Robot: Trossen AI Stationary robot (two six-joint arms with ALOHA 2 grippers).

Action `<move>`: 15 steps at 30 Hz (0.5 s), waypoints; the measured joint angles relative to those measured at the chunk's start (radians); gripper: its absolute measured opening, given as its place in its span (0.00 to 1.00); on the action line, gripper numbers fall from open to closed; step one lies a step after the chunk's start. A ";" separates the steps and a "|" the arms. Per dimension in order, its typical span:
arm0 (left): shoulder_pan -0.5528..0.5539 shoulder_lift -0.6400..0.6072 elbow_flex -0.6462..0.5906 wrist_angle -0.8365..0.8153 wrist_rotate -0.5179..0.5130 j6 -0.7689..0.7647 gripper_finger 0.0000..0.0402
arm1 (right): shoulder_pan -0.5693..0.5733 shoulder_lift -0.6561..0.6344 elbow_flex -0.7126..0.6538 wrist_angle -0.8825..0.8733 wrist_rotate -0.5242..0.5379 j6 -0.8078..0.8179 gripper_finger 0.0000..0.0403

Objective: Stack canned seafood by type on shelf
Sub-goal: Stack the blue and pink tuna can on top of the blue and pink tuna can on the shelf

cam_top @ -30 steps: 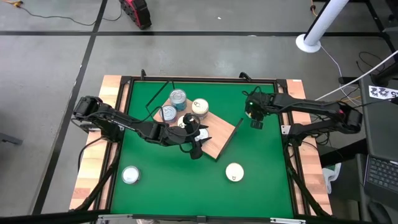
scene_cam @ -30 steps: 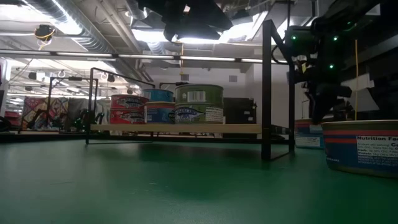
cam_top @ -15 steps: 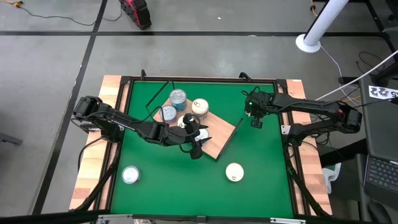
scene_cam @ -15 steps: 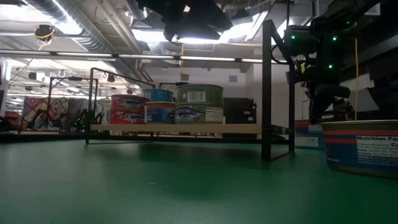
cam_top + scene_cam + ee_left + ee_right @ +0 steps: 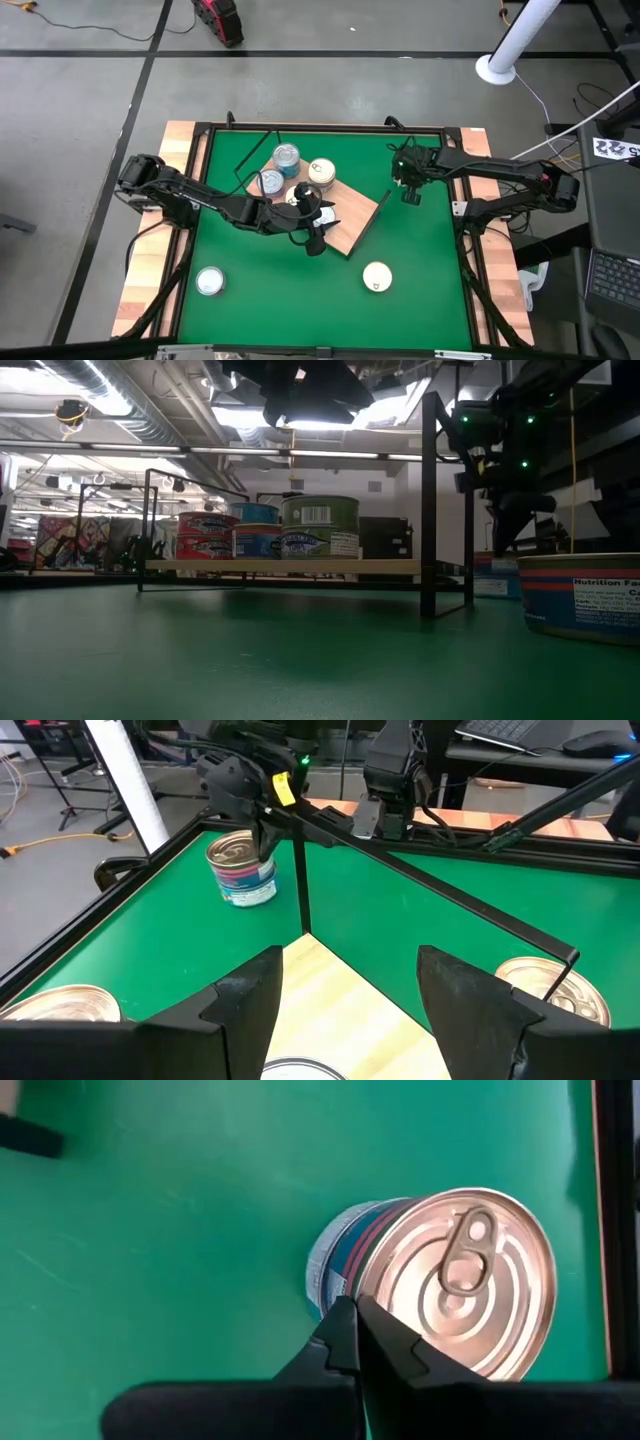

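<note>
Right gripper [image 5: 352,1320] has its fingers pressed together with nothing between them; it hangs above a silver-lidded tin [image 5: 440,1280] with a blue and red side label, which stands upright on the green mat [image 5: 420,250] beside the shelf's far right corner; fingertips sit over the tin's rim in the wrist view, and contact cannot be confirmed. Left gripper [image 5: 312,232] is over the near side of the shelf [image 5: 355,222], fingers [image 5: 250,1005] spread, gripping nothing; a tin's rim [image 5: 300,1068] shows just below them in the wrist view. Shelf, a light wood board on a dark frame, carries 5 tins: a blue-topped tin [image 5: 286,155], a cream-lidded tin [image 5: 321,171], a silver-lidded tin [image 5: 270,182], and 2 [image 5: 297,195] partly hidden by the left arm and gripper. Off the shelf, 2 tins stand on the mat toward the near edge: 1 cream-lidded [image 5: 376,276], 1 silver-blue [image 5: 209,281].
</note>
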State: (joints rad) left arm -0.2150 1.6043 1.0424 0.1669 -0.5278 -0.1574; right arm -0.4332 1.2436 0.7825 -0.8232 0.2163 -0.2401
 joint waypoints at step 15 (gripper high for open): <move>0.000 0.000 0.000 0.000 0.000 0.000 0.57 | 0.000 -0.002 0.021 -0.006 0.001 0.000 0.00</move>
State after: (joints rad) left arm -0.2150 1.6043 1.0424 0.1673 -0.5278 -0.1574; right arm -0.4332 1.2416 0.8030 -0.8292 0.2178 -0.2405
